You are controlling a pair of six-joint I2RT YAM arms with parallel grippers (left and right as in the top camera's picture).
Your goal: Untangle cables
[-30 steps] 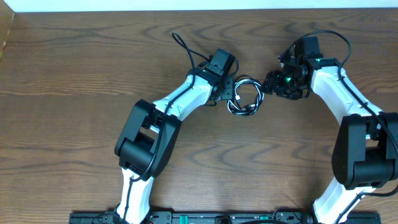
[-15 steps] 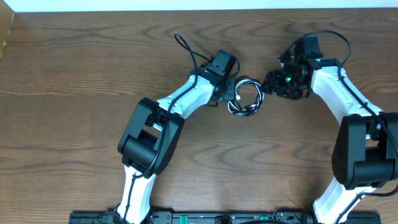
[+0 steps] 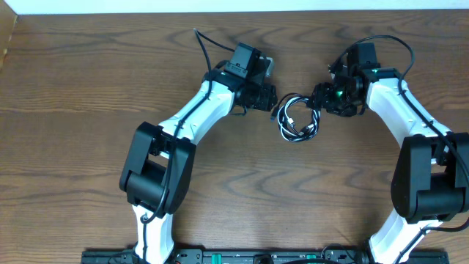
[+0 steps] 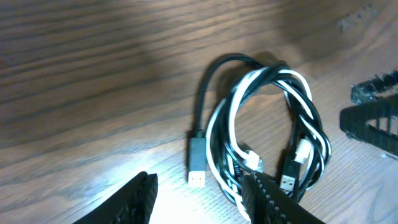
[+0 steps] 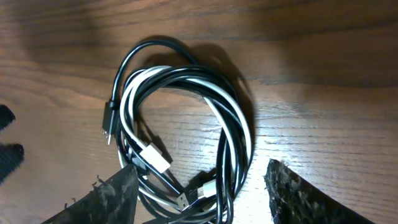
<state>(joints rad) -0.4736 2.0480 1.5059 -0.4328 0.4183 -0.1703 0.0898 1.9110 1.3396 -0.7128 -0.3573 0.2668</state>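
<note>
Looping together, black cable and white cable; lower coil cut off

You can reach the coil of cables freely from the near side, where the table lies bare. The left gripper crowds its upper left and the right gripper its upper right, leaving only a narrow gap between them.

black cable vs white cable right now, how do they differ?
Colour: the black cable is dark, the white cable pale. Pose: the black cable throws one end out of the coil, plug lying outside the loop; the white cable's visible plugs lie inside it. Shared: wound together in one coil on the table, neither gripped.
</note>
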